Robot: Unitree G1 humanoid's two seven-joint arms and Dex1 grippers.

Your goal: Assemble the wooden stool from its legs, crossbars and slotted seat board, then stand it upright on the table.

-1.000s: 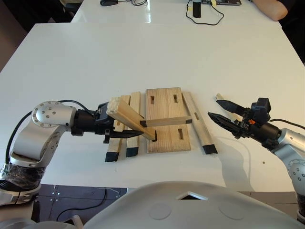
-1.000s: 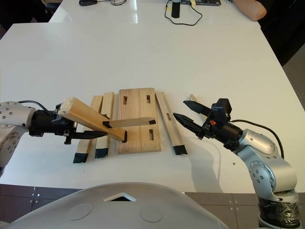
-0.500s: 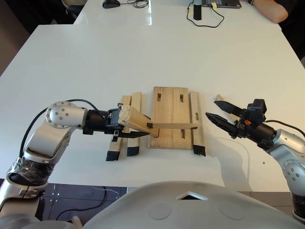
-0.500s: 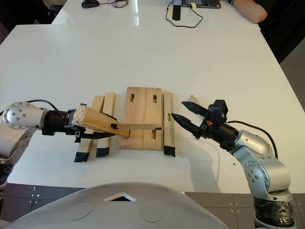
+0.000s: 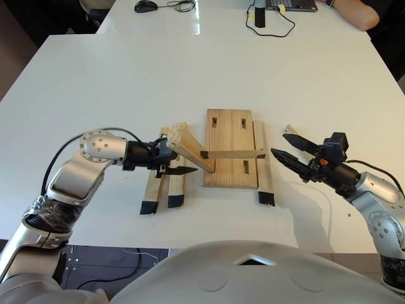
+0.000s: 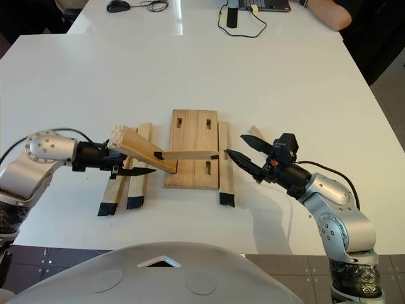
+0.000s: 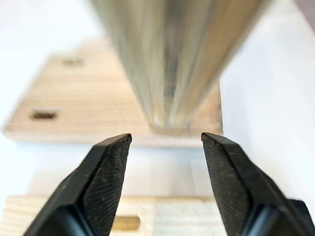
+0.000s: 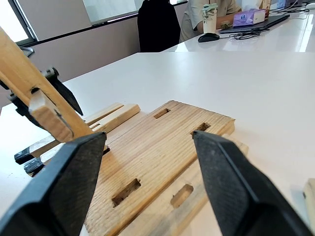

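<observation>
Parts count: one seat board (image 5: 229,136), four legs, one crossbar (image 5: 234,154), and one further wooden piece (image 5: 290,129) whose kind I cannot tell.

The seat board lies flat near the middle of the table (image 5: 190,76); three slots show in it.

The left gripper (image 7: 166,139) is open beside one leg (image 5: 190,150). This leg is tilted, with its upper end in the air and its lower end down at the board's left edge. The crossbar is joined to that leg and runs across the board to its right side.

Two legs (image 5: 152,189) (image 5: 176,187) lie side by side left of the board, each with a black tip toward the robot.

The fourth leg (image 5: 262,177) lies along the board's right edge, also black-tipped, with a slot in it.

The right gripper (image 5: 278,144) is wide open and holds nothing. It hangs just right of the fourth leg. The unidentified piece lies on the table beside it.

One computer mouse (image 5: 145,6) sits on the far table.
</observation>
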